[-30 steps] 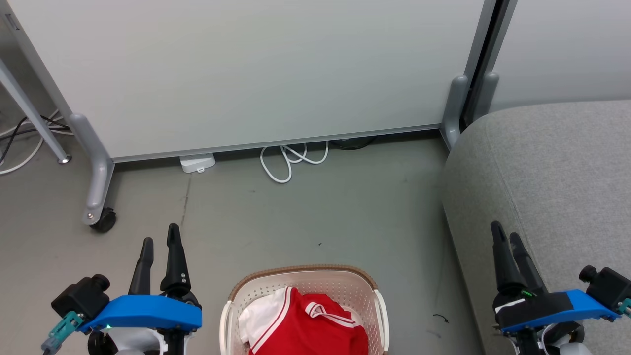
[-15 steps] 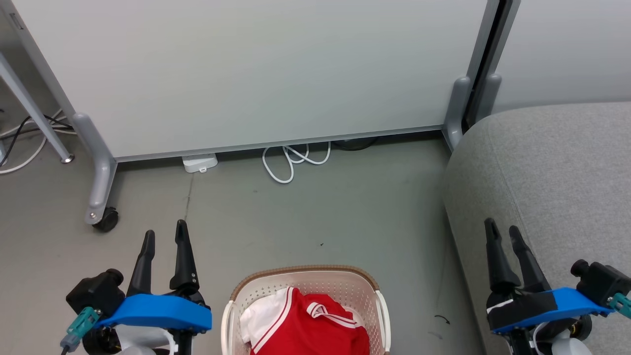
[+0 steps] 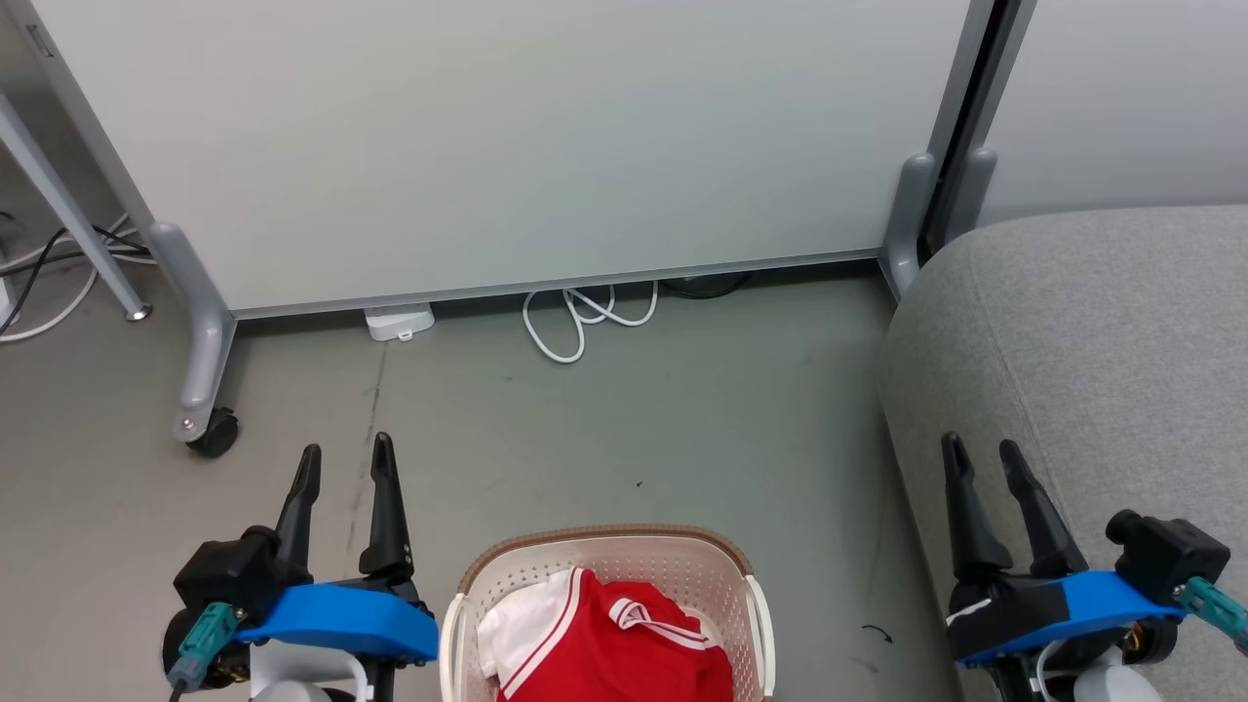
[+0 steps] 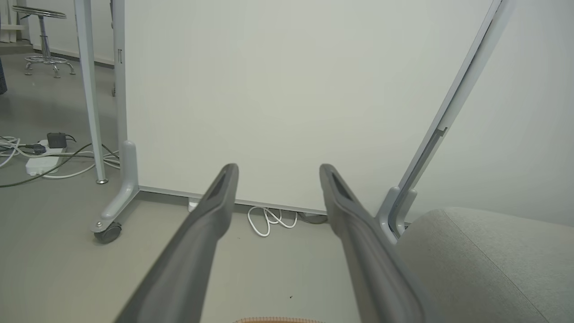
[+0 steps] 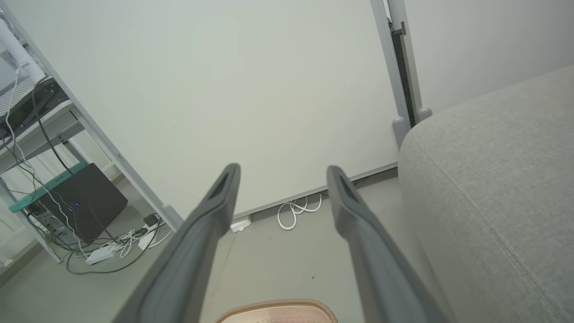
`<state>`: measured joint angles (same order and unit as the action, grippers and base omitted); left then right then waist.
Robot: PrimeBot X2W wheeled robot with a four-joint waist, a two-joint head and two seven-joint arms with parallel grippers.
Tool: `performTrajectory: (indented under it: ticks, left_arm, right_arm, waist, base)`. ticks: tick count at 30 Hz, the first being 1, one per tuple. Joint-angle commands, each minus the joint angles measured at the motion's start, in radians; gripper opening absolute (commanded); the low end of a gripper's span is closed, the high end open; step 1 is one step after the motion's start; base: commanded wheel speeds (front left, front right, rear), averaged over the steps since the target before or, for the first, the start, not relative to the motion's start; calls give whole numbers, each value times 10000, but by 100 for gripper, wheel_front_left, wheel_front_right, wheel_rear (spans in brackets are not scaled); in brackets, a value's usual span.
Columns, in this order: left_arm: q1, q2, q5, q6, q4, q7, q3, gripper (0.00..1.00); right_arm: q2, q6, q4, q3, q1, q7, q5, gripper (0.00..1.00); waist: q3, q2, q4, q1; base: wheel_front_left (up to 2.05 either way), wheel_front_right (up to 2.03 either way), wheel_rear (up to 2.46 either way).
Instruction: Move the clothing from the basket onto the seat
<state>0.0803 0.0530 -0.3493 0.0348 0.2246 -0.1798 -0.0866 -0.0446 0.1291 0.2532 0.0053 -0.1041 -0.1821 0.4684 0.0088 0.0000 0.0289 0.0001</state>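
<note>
Jaws spread on both, nothing held: left gripper [image 3: 347, 447] and right gripper [image 3: 979, 444] flank the basket [image 3: 604, 534]. I see clothing [image 3: 624, 658] heaped inside, neckband toward the far rim; long axis cropped, cannot tell. Seat [image 3: 1092, 341] at right.

Office or lab — a wheeled partition [image 3: 487, 146] stands at the far side, cables [image 5: 130, 237] and a power strip [image 4: 38, 165] trail over the grey floor [image 3: 682, 419] at left by a black box [image 5: 85, 202] with small lights — grey seat [image 3: 1092, 341] at right.
</note>
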Motion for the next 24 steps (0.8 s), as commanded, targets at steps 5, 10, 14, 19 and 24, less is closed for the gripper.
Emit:
performTrajectory:
  ticks: [5,10,14,19,24]
  left_arm:
    - [213,105,631,-88,27,-202,-117,100]
    - [205,130,993,-140,92,-288,-171,100]
    - [210,140,1329,-183,137,-373,-242,100]
    - [226,156,1730,-195,173,-467,-326,100]
    - [244,162,2113,-228,204,-564,-388,100]
  right_arm:
    - [-75,20,31,33,-240,-175,-673,100]
    - [-75,21,97,47,-237,-258,-1084,100]
    - [-78,22,129,73,-269,-354,-1424,100]
    - [-80,23,198,115,-292,-454,-1796,100]
    - [-82,24,268,133,-327,-543,-2184,100]
  waist:
    - [-8,0,15,-1]
    - [-17,0,18,-1]
    - [-22,0,22,-1]
    - [-16,0,37,-1]
    - [-13,0,52,-1]
  base:
    - [0,0,0]
    - [0,0,0]
    - [0,0,0]
    - [0,0,0]
    - [0,0,0]
